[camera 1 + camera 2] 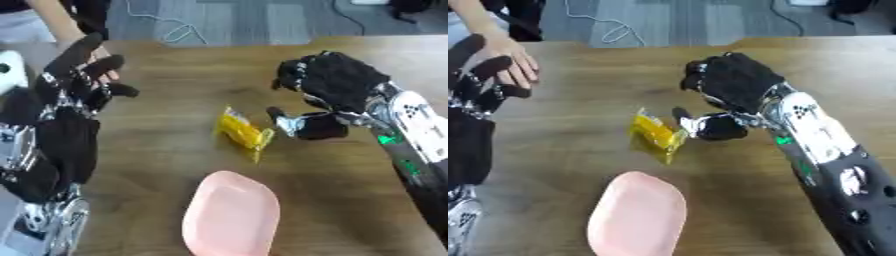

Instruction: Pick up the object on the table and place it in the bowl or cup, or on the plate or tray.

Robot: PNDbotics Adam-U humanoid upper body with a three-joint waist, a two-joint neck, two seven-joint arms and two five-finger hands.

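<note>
Left hand (74, 82) is idling at the table's left edge, fingers straight and spread upward, holding nothing; a person's bare hand (514, 62) is showing just behind it near the far left corner, touching none of the task's things. Moving rightward, the yellow packet (243, 132) is lying on the wooden table (175, 115) about mid-surface, tilted, its right end touching or nearly touching the thumb of the other hand. Just nearer the front edge, the pink plate (232, 217) is sitting bare — nothing is resting on it yet.

Right hand (328, 92) is reaching in from the right side, its fingers curling downward above the table and the thumb stretching toward the packet; whether it is actually pinching the wrapper cannot be told, and the packet appears to be lying on the wood rather than lifted.

As a judgement, the task is sitting at its opening step — the approach is nearly complete, while the grasp, the lift, the short carry toward the front edge and the release onto the plate are all remaining.
</note>
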